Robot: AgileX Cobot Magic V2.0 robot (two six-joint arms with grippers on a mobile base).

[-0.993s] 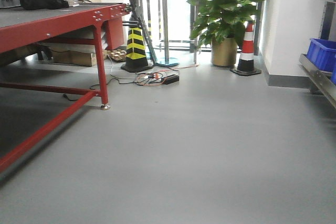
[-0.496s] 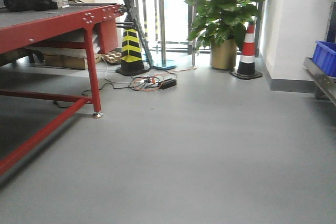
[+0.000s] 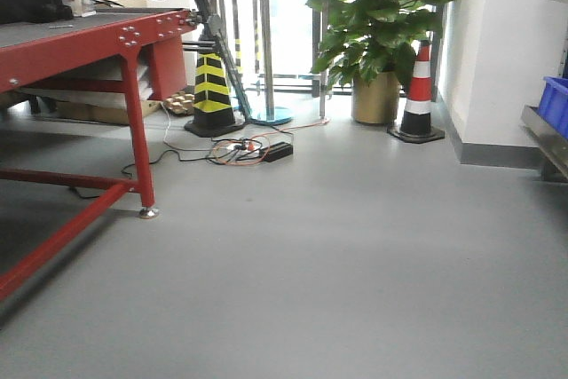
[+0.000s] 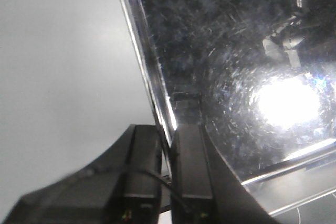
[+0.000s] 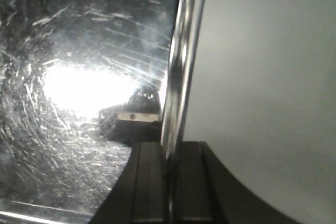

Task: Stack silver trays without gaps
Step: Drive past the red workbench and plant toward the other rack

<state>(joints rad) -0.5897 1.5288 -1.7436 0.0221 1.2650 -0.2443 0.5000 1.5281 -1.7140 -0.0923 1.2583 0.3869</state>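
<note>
In the left wrist view a silver tray (image 4: pixel 236 51) fills the right side, its scratched shiny bottom glaring under a light. My left gripper (image 4: pixel 167 124) is shut on the tray's left rim (image 4: pixel 152 77), with one black finger on each side of it. The right wrist view shows a silver tray (image 5: pixel 79 87) on the left, and my right gripper (image 5: pixel 169 148) is shut on its right rim (image 5: pixel 181 66). Grey floor lies beyond both rims. Neither the trays nor the grippers appear in the front view.
A red-framed table (image 3: pixel 80 42) stands at the left, with a yellow-black cone (image 3: pixel 211 86) and floor cables (image 3: pixel 244 148) beyond it. A potted plant (image 3: pixel 377 24) and a red-white cone (image 3: pixel 419 86) stand at the back. A steel shelf rail (image 3: pixel 546 135) with a blue bin (image 3: pixel 557 99) is at the right edge.
The front view has advanced across the floor. The table leg has slid left and down, and the blue bin has slid toward the right edge.
</note>
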